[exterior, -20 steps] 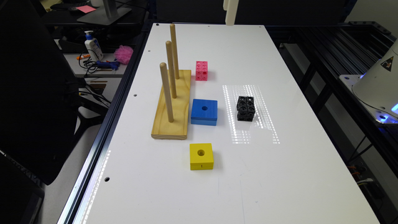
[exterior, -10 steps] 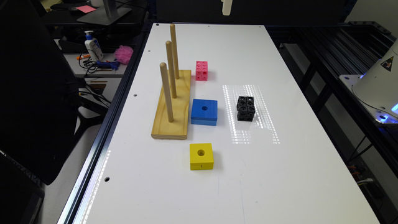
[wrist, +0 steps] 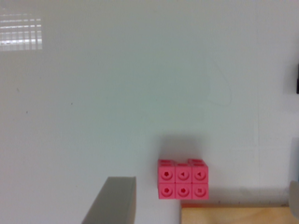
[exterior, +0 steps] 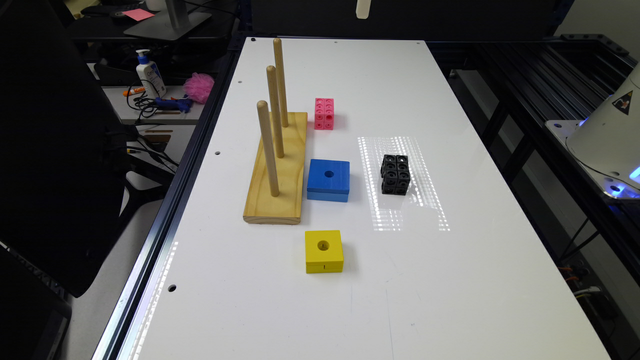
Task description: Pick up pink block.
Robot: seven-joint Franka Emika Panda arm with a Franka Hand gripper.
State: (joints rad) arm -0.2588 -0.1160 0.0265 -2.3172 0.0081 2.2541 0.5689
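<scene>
Hovering gripper (exterior: pixel 363 8) cut off, apparently spread wide, pink block (wrist: pixel 182 179) ungrasped.

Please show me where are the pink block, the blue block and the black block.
pink block (exterior: pixel 324 113), exterior view, on its top face.
blue block (exterior: pixel 328 176), exterior view, on its top face beside the hole.
black block (exterior: pixel 395 174), exterior view, on its middle.

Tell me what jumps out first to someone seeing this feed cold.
The wooden base with three upright pegs stands toward the exterior view's left on the white table. Beside it lie the pink block, the blue block and the yellow block; the black block sits apart in a patch of glare.
</scene>
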